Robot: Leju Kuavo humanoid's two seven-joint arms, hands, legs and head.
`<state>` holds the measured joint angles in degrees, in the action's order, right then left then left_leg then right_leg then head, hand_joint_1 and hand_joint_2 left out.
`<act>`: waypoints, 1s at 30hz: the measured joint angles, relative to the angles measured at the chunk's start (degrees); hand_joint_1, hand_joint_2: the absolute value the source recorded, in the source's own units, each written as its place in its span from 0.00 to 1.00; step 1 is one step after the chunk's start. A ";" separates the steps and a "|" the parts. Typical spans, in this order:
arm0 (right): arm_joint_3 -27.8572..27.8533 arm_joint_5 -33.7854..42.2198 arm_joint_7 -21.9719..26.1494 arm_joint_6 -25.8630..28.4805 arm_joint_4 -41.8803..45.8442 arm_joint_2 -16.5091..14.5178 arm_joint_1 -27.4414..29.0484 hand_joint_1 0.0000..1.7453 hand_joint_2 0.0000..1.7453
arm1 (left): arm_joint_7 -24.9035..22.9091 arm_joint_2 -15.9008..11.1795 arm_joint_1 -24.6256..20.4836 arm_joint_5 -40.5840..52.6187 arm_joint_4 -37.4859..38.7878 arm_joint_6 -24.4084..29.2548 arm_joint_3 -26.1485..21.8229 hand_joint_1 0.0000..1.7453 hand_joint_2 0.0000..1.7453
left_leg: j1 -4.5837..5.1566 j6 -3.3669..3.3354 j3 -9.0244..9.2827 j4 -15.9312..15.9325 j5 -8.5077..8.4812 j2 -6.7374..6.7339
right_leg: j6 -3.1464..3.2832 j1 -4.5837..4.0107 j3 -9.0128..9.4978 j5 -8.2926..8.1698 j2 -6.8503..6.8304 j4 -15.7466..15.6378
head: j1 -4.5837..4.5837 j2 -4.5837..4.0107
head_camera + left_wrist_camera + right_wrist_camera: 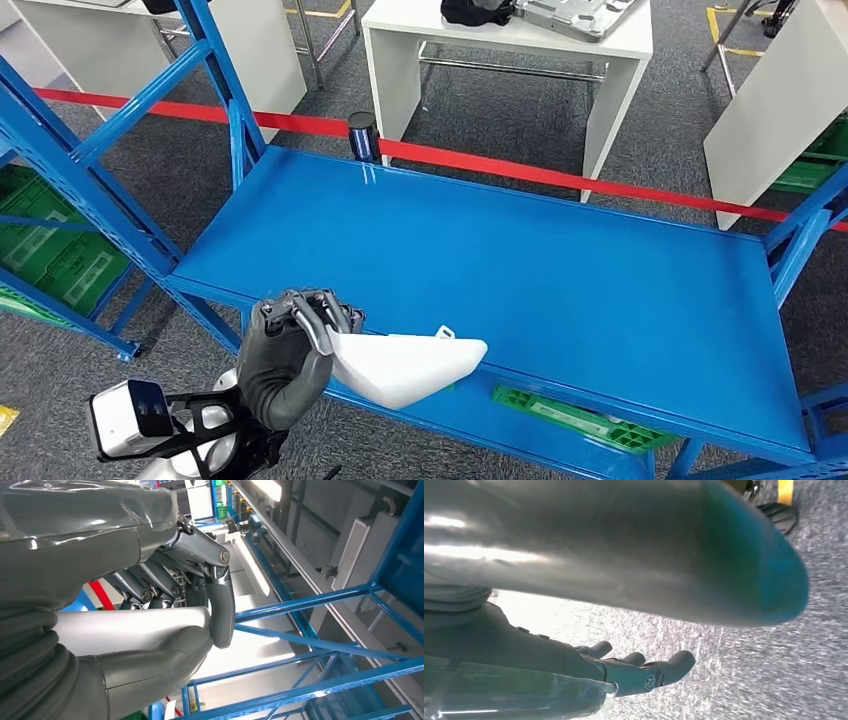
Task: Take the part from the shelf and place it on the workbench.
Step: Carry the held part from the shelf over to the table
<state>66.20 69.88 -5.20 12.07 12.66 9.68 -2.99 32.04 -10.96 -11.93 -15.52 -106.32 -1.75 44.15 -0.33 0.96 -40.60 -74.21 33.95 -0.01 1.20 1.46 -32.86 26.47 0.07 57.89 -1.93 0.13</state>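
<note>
My left hand (292,355) grips a white tapered plastic part (405,365) by its wide end, just above the front edge of the blue shelf (520,250). The part points to the right over the shelf's lip. In the left wrist view the thumb and dark fingers (220,600) wrap around the pale part (130,627). My right hand (644,672) hangs over grey carpet, its fingers stretched out with nothing in them.
A white workbench (590,50) stands beyond red barrier tape (560,175), carrying a grey metal plate (575,15). A small dark cylinder (362,135) sits at the shelf's back edge. Green crates (55,255) lie on the lower left; another white table (770,110) is at right.
</note>
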 joint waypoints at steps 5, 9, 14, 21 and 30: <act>-0.01 0.04 0.00 0.01 0.08 -0.39 0.04 0.00 0.00 | 0.02 0.00 -0.26 0.00 0.06 0.00 0.10 1.00 1.00 | 0.52 -1.72 10.89 14.89 -4.72 0.04 | -0.66 -0.31 -1.05 -1.35 0.17 -0.08 | 0.06 0.00; -0.01 0.04 0.00 0.04 0.15 -0.62 0.06 0.00 0.00 | 0.06 0.02 -0.51 0.02 0.04 0.00 0.14 1.00 1.00 | 1.18 -2.91 11.97 18.15 -6.01 -0.10 | -2.01 -0.03 -1.33 -2.31 0.00 -0.44 | 0.04 0.00; 0.00 0.04 0.00 0.08 0.15 -0.58 0.07 0.00 0.00 | 0.04 0.22 -0.74 0.01 0.13 -0.01 0.26 1.00 1.00 | 0.90 -4.05 10.24 19.85 -8.93 -0.44 | -1.69 -0.06 -6.53 5.28 -0.08 11.90 | 0.22 0.00; -0.01 0.23 0.02 0.29 0.15 -0.23 -0.08 0.00 0.00 | 0.09 0.23 -0.79 0.02 0.42 -0.18 0.41 1.00 1.00 | 0.94 -2.79 6.47 17.45 -10.36 -0.57 | -3.58 0.40 3.48 2.72 0.06 0.05 | 0.20 0.00; -0.05 0.92 -0.24 0.86 0.13 -0.48 -0.35 0.00 0.00 | 0.85 0.31 -1.23 -0.65 1.67 -1.29 0.67 1.00 1.00 | 0.00 0.06 0.37 1.62 -0.82 -0.20 | 0.07 0.18 0.37 -0.01 0.25 -0.16 | -0.18 0.00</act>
<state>66.16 70.81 -5.44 12.92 12.79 9.20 -3.35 32.90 -10.65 -13.15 -16.16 -104.66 -3.04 44.82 -0.33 1.01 -40.22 -72.59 33.13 -0.21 1.27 1.64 -32.50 26.45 0.32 57.72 -2.11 0.13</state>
